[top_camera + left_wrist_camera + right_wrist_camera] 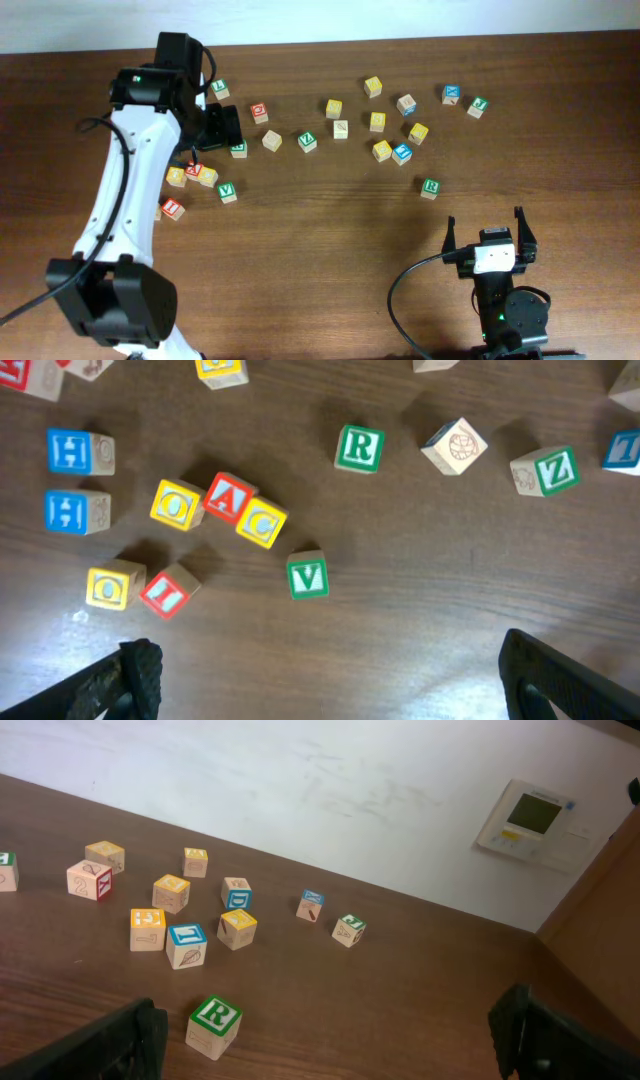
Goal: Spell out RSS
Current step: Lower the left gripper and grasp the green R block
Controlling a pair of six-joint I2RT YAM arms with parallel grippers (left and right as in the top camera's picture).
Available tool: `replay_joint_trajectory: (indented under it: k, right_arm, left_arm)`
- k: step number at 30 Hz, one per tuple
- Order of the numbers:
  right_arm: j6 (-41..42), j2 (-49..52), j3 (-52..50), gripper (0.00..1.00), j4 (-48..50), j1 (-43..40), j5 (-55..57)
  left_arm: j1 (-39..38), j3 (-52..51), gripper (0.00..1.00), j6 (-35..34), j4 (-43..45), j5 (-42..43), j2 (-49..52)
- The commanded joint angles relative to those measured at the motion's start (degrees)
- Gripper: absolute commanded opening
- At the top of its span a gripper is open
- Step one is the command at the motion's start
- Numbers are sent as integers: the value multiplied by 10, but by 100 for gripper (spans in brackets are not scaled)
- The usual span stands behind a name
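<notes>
A green cube with a white R (430,187) stands alone right of centre; in the right wrist view this cube (213,1020) sits just ahead of my open, empty right gripper (335,1050), near its left finger. A second green R cube (358,448) lies under my open, empty left gripper (330,690), which hovers over the left cluster (222,125). Several yellow-faced cubes (382,151) lie at the upper right, their letters unreadable. My right gripper (487,232) is near the front edge.
The left cluster holds yellow O (175,505), red A (228,497), yellow C (262,522), green V (307,577), red I (165,592) and two blue cubes (70,452). A green Z cube (545,470) and a plain wooden one (455,445) lie to its right.
</notes>
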Motion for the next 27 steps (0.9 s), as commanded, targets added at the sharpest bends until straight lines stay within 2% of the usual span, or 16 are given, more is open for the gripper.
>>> replay_joint_trajectory:
  k: [1, 10, 17, 21, 27]
  right_arm:
    - [2, -4, -4, 98, -4, -5, 11]
    - [2, -4, -4, 98, -4, -5, 11]
    - [2, -4, -4, 98, -4, -5, 11]
    - [2, -4, -4, 98, -4, -5, 11]
    - [2, -4, -4, 98, -4, -5, 11]
  left_arm:
    - [0, 0, 99, 7, 24, -7, 34]
    - [0, 0, 99, -12, 101, -21, 110]
    - [-8, 0, 99, -13, 130, 9, 189]
    - [-15, 0, 95, -12, 152, 9, 224]
    - [-16, 0, 94, 46, 168, 1, 258]
